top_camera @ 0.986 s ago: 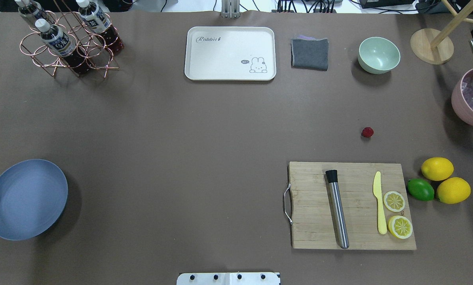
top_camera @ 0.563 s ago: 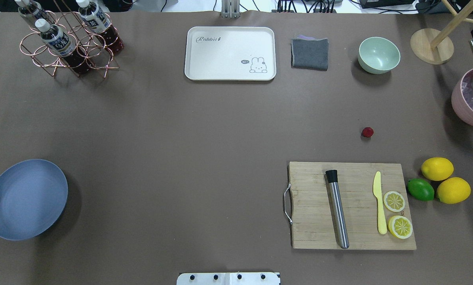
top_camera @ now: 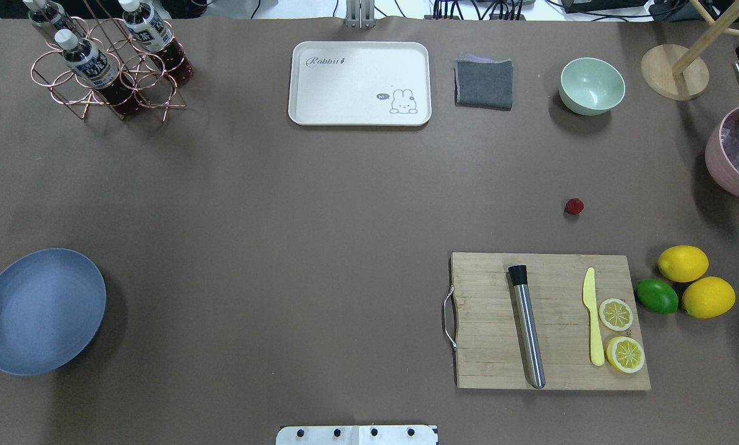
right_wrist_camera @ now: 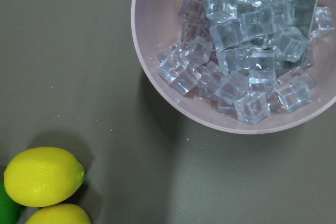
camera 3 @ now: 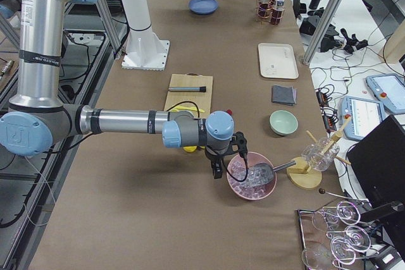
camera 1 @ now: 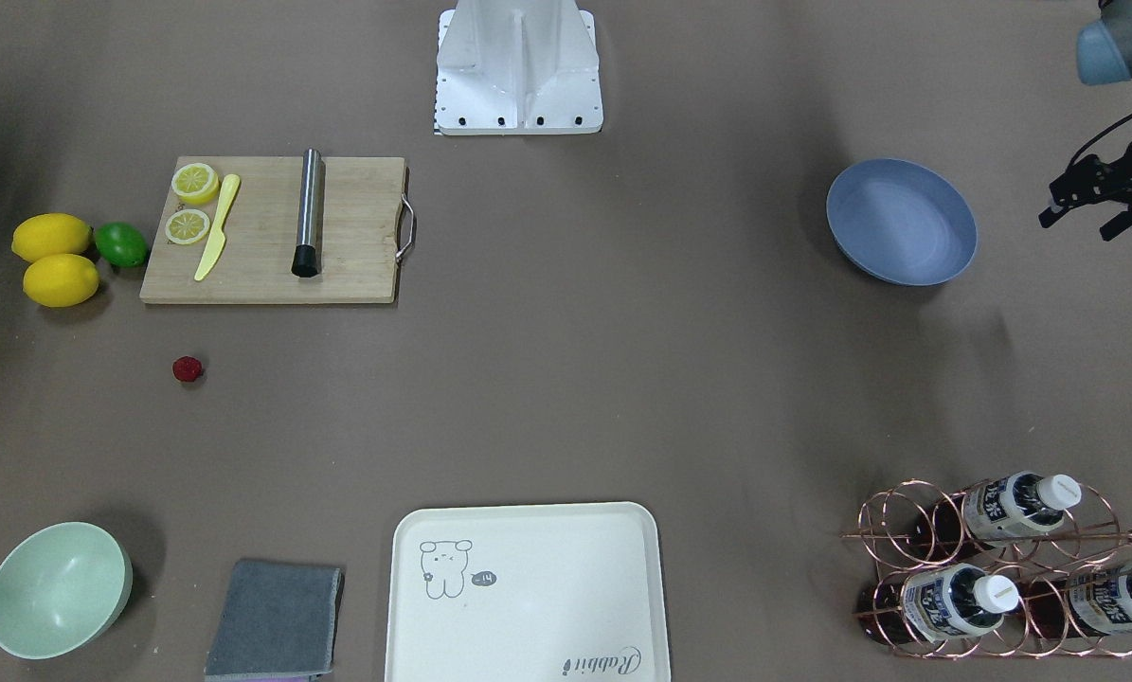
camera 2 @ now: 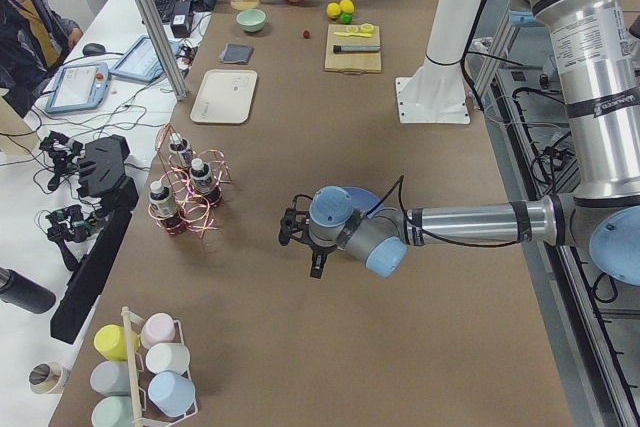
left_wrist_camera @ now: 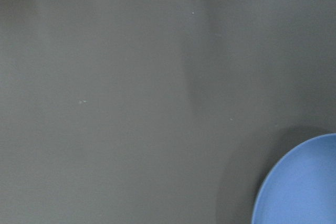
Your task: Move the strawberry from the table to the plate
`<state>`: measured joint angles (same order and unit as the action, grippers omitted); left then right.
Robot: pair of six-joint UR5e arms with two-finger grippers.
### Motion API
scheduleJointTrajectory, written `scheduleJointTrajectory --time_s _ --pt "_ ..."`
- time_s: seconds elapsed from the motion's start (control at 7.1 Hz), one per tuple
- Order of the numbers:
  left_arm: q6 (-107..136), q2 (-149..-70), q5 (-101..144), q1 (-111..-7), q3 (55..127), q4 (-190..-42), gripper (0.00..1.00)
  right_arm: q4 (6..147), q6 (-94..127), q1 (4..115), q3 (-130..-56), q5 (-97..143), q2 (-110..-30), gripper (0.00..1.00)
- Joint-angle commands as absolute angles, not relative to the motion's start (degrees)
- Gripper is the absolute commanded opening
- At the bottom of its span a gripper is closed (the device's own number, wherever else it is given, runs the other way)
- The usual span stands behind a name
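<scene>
The strawberry (top_camera: 574, 206), a tiny dark red berry, lies alone on the brown table (top_camera: 282, 204), just beyond the cutting board; it also shows as the strawberry (camera 1: 187, 368). The blue-grey plate (top_camera: 40, 311) sits empty at the table's left edge, seen too as the plate (camera 1: 901, 223). My left gripper (camera 1: 1082, 223) hovers just outside the plate, fingers apart and holding nothing; its wrist view catches the plate rim (left_wrist_camera: 299, 182). My right gripper (camera 3: 221, 156) hangs between the lemons and the pink ice bowl. It is open.
A wooden cutting board (top_camera: 548, 321) carries a steel muddler, a yellow knife and lemon halves. Two lemons and a lime (top_camera: 657, 295) lie to its right. Along the far edge stand a pink ice bowl (top_camera: 737, 154), green bowl (top_camera: 592, 85), grey cloth (top_camera: 483, 83), cream tray (top_camera: 360, 83) and bottle rack (top_camera: 106, 62).
</scene>
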<state>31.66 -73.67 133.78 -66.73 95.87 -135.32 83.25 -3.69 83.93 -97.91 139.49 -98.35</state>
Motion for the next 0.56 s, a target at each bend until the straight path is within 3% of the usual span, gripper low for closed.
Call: scheduleJointTrajectory --time_s 0.0,0.28,0.42 --pt "43.80 -73.65 128.51 -55.68 91.87 -147.33 0.93 80.61 -2.65 83.59 -97.74 140.36 -98.35 1.00" --pt "46.84 -74.09 124.48 -49.68 85.20 -156.67 0.78 80.42 1.56 83.58 -97.91 140.01 -97.22 1.00" --pt "47.54 -74.00 124.63 -49.57 84.82 -157.93 0.24 80.42 2.54 83.50 -98.08 140.01 -97.12 1.00"
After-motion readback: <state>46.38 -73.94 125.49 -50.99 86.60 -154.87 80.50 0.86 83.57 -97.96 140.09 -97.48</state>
